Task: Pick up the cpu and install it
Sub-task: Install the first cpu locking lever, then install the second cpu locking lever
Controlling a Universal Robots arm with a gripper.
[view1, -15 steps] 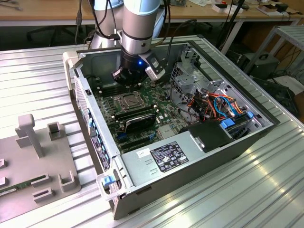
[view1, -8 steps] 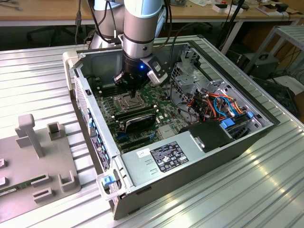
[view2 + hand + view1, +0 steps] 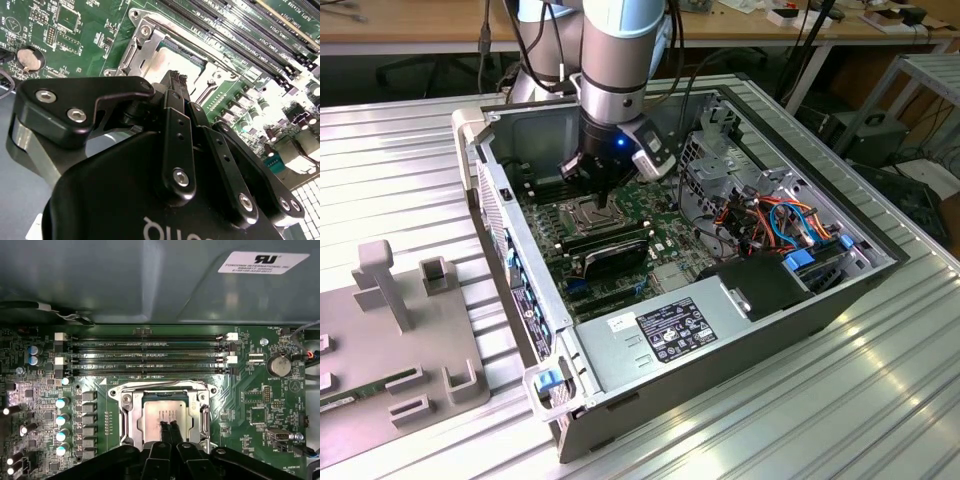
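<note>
We counted one cpu (image 3: 165,417) lying in the socket frame (image 3: 126,412), the gripper (image 3: 169,425) directly over it, jaws clenched together, empty.

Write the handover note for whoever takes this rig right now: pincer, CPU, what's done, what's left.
Pincer: fingers pressed together, shut, tips directly over the small square silver-grey metal-topped cpu; whether they touch it cannot be told.
CPU: lying inside the metal-framed socket on the green motherboard, within the open grey computer case. In the second wrist view the pincer is over the same chip.
Done: the chip is in the socket.
Left: the socket frame appears open around the chip; whether it is fully seated cannot be judged.
</note>
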